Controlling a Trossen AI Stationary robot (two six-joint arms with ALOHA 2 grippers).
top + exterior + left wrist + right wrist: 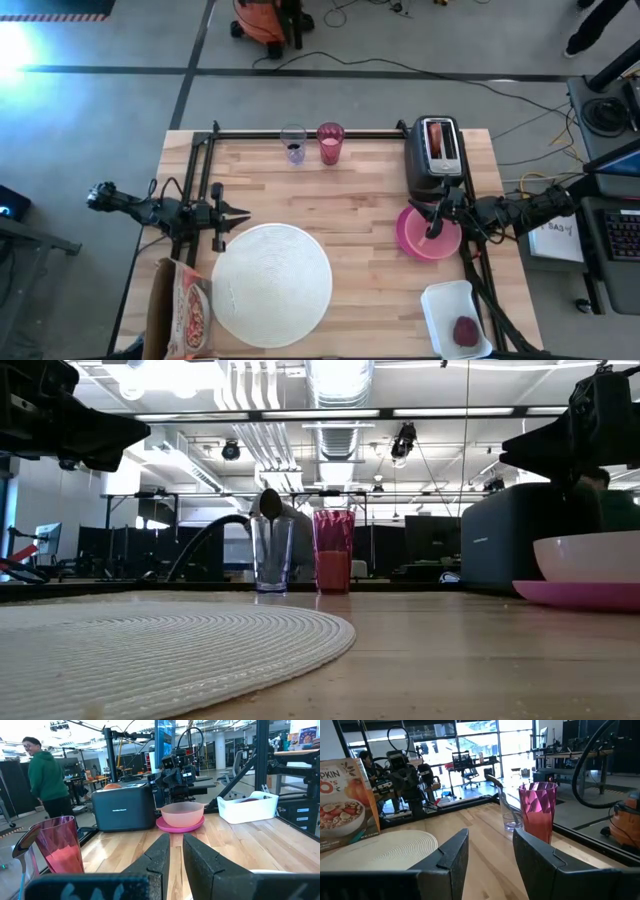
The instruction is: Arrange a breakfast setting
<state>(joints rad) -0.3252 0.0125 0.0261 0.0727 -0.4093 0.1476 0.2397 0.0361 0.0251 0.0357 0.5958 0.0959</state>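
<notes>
Right claw (433,226) hovers open over the translucent pink bowl (437,238); left claw (240,215) nearly closed, empty.

Cereal box (186,312) cut off by the high view's bottom edge

bright overhead ceiling lights, window glare, blurred foreground fingers, soft shadows
</notes>
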